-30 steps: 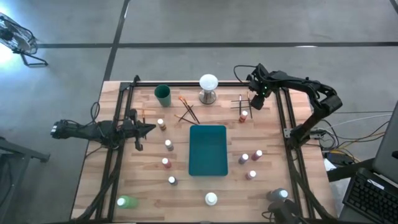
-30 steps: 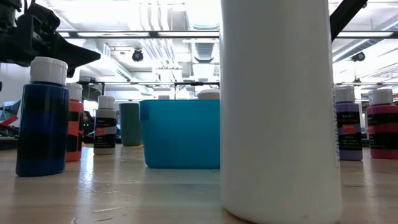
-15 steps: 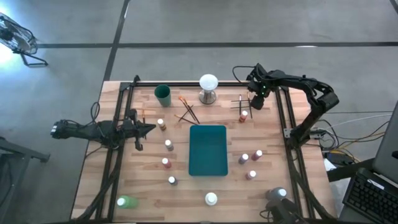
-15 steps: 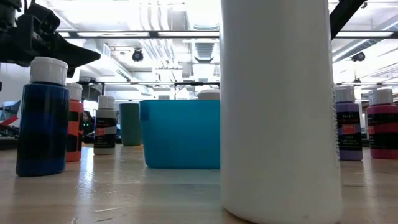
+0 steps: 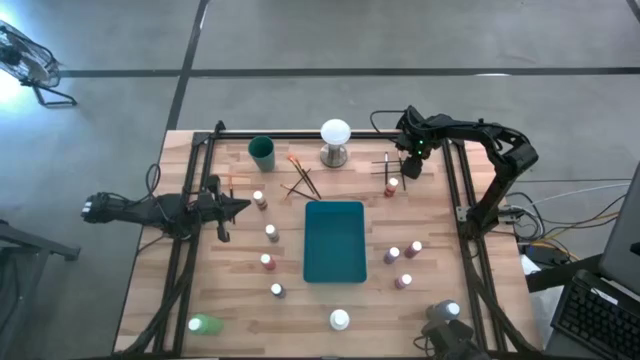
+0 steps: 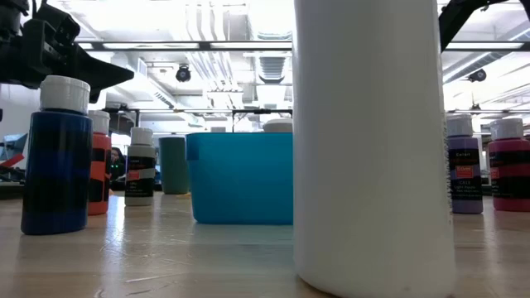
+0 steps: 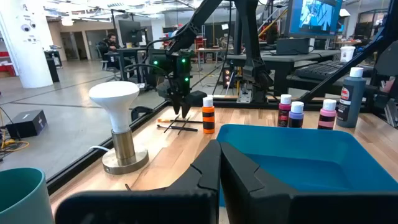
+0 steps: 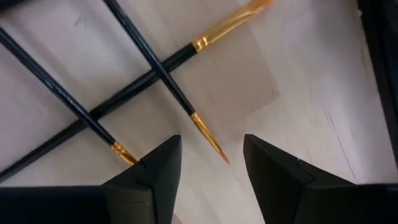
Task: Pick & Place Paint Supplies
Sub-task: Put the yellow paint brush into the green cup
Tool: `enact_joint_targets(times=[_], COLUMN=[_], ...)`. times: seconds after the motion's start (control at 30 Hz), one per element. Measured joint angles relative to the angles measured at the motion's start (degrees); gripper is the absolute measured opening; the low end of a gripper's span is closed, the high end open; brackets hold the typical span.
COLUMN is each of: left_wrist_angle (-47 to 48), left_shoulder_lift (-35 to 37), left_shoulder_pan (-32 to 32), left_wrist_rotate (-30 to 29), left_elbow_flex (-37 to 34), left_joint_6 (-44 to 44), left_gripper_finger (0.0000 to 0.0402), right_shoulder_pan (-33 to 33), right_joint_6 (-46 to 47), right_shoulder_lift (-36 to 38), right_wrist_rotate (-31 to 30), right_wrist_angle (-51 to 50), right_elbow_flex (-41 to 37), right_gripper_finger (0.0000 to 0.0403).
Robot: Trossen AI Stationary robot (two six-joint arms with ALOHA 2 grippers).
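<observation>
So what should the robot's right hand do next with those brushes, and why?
Probably close on a brush. The right gripper hangs open just above the crossed black brushes on the table, and a brush tip lies between its fingers, but nothing is gripped yet. The left gripper waits shut by the teal tray.

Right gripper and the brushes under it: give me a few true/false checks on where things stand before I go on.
1. The right gripper is open above crossed black-handled brushes. True.
2. A brush is already clamped between its fingers. False: the brushes lie flat on the table and nothing is gripped between the fingers.
3. The left gripper is shut, on the table's left side. True.
4. The teal tray already holds bottles. False: in the high view the tray shows nothing inside.
5. An orange bottle stands next to the brushes near the right gripper. True.
</observation>
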State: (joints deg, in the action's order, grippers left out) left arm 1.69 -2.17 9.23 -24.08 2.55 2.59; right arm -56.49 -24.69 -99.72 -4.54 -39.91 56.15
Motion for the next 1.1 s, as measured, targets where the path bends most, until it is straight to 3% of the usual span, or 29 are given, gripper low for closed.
enact_joint_targets(times=[0.43,0.8,1.1], left_wrist_angle=[0.0,0.0,0.02], left_shoulder_lift=[0.01,0.0,0.01], left_shoulder_pan=[0.01,0.01,-0.01], left_wrist_rotate=[-0.57,-0.68,-0.68], left_elbow_flex=[0.0,0.0,0.0], left_joint_6=[0.01,0.0,0.0], left_gripper_finger=[0.0007,0.0007,0.0007], right_shoulder_pan=[0.0,-0.02,-0.02], right_joint_6=[-1.0,-3.18,-5.08], right_shoulder_lift=[-0.31,-0.31,-0.31], right_wrist_rotate=[0.04,0.44,0.52], right_wrist_angle=[0.8,0.47,0.48], right_elbow_flex=[0.69,0.69,0.69], right_gripper_finger=[0.0179,0.0118,0.0045])
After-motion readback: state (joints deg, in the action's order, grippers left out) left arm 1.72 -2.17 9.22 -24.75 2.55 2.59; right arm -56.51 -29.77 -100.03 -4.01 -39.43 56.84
